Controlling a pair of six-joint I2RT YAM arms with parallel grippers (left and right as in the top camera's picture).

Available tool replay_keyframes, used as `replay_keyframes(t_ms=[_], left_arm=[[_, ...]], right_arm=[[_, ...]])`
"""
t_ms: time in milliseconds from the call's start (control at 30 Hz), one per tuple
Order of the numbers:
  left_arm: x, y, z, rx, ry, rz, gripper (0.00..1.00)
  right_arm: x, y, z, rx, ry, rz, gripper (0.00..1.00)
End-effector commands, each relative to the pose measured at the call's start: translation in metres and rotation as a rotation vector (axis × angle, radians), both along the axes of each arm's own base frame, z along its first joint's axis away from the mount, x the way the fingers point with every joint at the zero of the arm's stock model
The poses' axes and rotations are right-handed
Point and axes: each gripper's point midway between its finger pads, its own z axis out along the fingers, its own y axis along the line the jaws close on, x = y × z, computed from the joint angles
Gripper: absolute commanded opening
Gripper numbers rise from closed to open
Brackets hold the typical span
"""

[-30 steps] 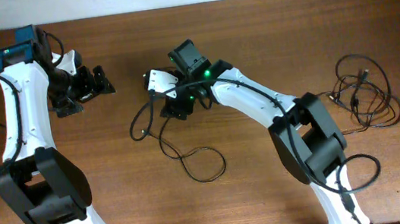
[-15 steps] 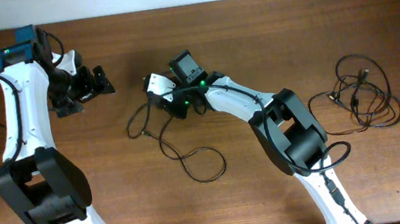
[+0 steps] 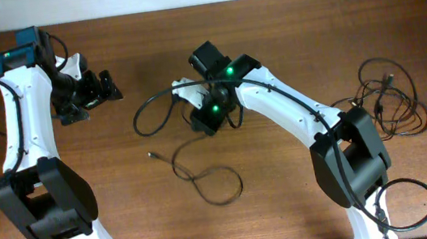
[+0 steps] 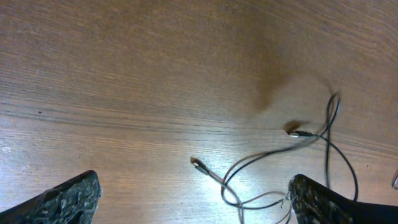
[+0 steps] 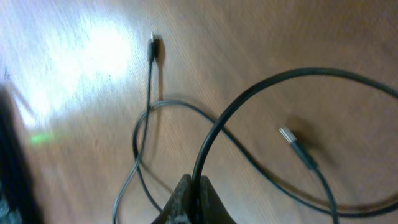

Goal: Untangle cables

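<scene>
You had the right fingers point(image 5: 186, 200) clamped together on a thin black cable point(image 5: 249, 93), pinching it near the middle of the worktop point(image 3: 290, 208). The right arm's own cable swung out to the left in one open loop point(image 3: 137, 119). Nearer than that, more cord lay flat on the wood: a plug end point(image 3: 150, 153) pointing left and a loose curl point(image 3: 220, 185) to its right. I could not tell whether the curl belonged to the cable you held.

Your left fingers point(image 4: 74, 196) stood wide apart with nothing between them, at the far left, well apart from the cable.

At the right edge a second tangle point(image 3: 391, 102) of thin black loops lay on the worktop, its strands crossing one another, with neither arm touching it.
</scene>
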Motion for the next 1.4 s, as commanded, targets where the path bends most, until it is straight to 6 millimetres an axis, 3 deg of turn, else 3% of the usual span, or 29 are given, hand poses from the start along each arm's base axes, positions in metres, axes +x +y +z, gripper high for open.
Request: replay_keyframes(t_ms=[0,200,267,300,333,433,500,700,767,900,1000,1100,1233,1300,1367], left_arm=[[0.001,0.003,0.003,0.007,-0.004,0.017,0.99],[0.001,0.003,0.003,0.007,-0.004,0.017,0.99],[0.001,0.003,0.003,0.007,-0.004,0.017,0.99],[0.001,0.003,0.003,0.007,-0.004,0.017,0.99],[0.001,0.003,0.003,0.007,-0.004,0.017,0.99],[0.001,0.003,0.003,0.006,-0.004,0.017,0.99],[0.001,0.003,0.003,0.007,-0.004,0.017,0.99],[0.005,-0.001,0.005,-0.02,-0.019,0.031,0.99],[0.023,0.004,0.007,-0.001,-0.097,0.031,0.99],[0.024,0.0,0.008,-0.026,-0.1,0.027,0.99],[0.002,-0.008,-0.011,-0.07,0.043,0.1,0.99],[-0.023,-0.021,-0.048,-0.094,0.168,0.107,0.99],[-0.087,-0.045,-0.1,-0.14,0.427,0.179,0.99],[-0.112,-0.04,-0.119,-0.067,0.499,0.164,0.99],[-0.123,-0.038,-0.124,-0.045,0.529,0.151,0.99]], right_arm=[[-0.021,-0.008,-0.015,-0.071,0.069,0.015,0.05],[-0.045,-0.01,-0.02,-0.123,0.13,0.046,0.2],[-0.051,-0.011,-0.021,-0.136,0.147,0.052,0.29],[-0.053,-0.013,-0.022,-0.143,0.154,0.052,0.41],[-0.054,-0.014,-0.023,-0.151,0.155,0.05,0.59],[-0.049,-0.018,-0.028,-0.176,0.131,0.044,0.81],[-0.05,-0.018,-0.031,-0.174,0.129,0.044,0.9],[-0.05,-0.019,-0.046,-0.154,0.079,0.124,0.92],[-0.05,-0.019,-0.058,-0.141,0.057,0.137,0.96],[-0.05,-0.019,-0.085,-0.114,0.02,0.135,0.99],[-0.067,-0.018,-0.088,-0.083,0.088,0.145,0.99],[-0.091,-0.02,-0.081,-0.057,0.216,0.156,0.99],[-0.111,-0.037,-0.08,-0.125,0.314,0.153,0.99],[-0.116,-0.041,-0.079,-0.142,0.339,0.152,0.99],[-0.117,-0.041,-0.079,-0.145,0.343,0.152,0.99]])
